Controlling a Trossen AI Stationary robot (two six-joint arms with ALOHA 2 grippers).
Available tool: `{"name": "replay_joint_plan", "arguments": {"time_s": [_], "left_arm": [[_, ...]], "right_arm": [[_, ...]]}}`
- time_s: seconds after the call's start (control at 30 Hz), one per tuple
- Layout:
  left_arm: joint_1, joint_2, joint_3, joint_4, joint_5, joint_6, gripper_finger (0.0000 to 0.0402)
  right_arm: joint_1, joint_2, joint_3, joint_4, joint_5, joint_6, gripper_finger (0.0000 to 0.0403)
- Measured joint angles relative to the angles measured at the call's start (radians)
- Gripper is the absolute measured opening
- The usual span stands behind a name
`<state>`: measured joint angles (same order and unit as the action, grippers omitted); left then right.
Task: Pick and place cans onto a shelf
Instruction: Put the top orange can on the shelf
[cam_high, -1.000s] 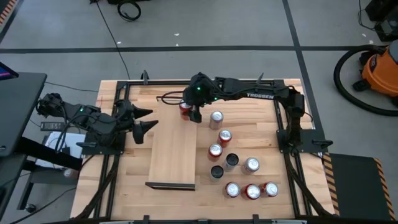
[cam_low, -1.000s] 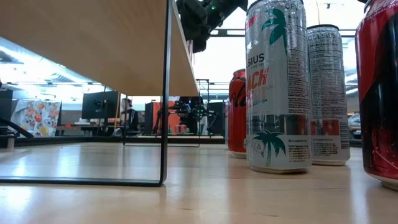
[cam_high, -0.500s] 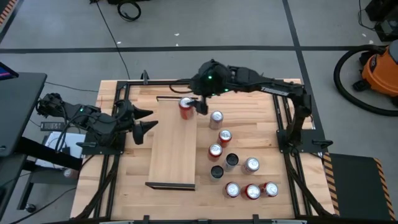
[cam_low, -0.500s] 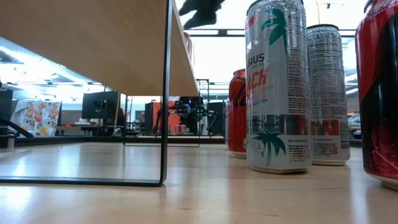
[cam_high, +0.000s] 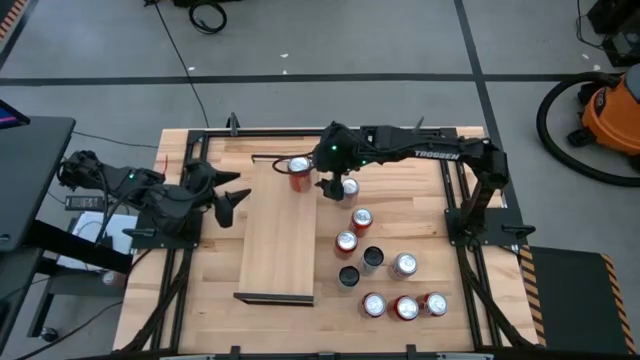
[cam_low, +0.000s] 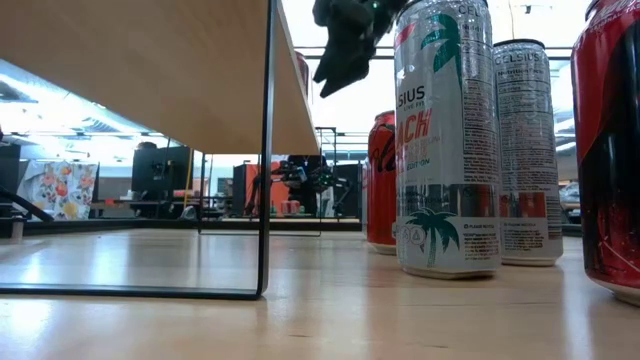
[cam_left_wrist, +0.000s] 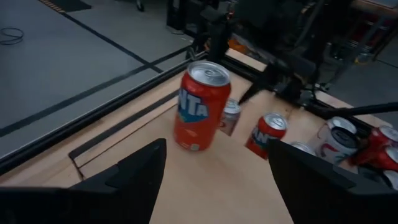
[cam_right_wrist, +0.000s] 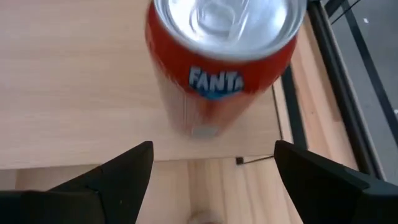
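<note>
One red Fanta can with a silver top stood upright on the long light wooden shelf board, close to its far end near the dark rail, and nothing was touching it. The right end effector hung just beside the shelf's right edge with its two dark fingers spread wide and empty; in the right wrist view the can sat clear beyond both fingers. The left end effector waited at the left edge of the wooden surface, pointed at the shelf, its fingers parted and holding nothing.

The rest of the cans stood in a loose group on the surface to the right of the shelf, the nearest a silver-topped one just beside the right end effector.

By the look of it, the next pick was that nearest can. Doing it well would mean dropping straight down over it with the fingers straddling the body evenly, gripping mid-height, and staying clear of the red can just in front of it so nothing got tipped.
</note>
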<state>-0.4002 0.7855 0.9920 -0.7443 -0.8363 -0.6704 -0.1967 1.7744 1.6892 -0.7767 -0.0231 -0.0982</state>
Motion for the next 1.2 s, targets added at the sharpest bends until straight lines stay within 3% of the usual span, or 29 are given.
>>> {"name": "replay_joint_plan", "arguments": {"time_s": [0.1, 0.53, 0.67, 0.87, 1.2], "left_arm": [[0.023, 0.0, 0.0, 0.0, 0.013, 0.0, 0.029], [0.085, 0.0, 0.0, -0.014, 0.03, 0.004, 0.029], [0.085, 0.0, 0.0, -0.013, 0.03, 0.002, 0.029], [0.085, 0.0, 0.0, -0.008, 0.05, -0.003, 0.029], [0.085, 0.0, 0.0, -0.101, 0.126, -0.084, 0.029]], "right_arm": [[0.0, -0.001, -0.034, 0.073, 0.001, -0.003, 0.0334], [-0.024, 0.008, -0.045, 0.222, 0.012, -0.112, 0.0213], [-0.055, 0.013, -0.045, 0.233, -0.028, -0.143, 0.0188], [-0.085, 0.051, -0.043, 0.278, -0.11, -0.139, 0.0168], [-0.05, 0.1, -0.045, 0.355, -0.131, -0.096, 0.0165]]}}
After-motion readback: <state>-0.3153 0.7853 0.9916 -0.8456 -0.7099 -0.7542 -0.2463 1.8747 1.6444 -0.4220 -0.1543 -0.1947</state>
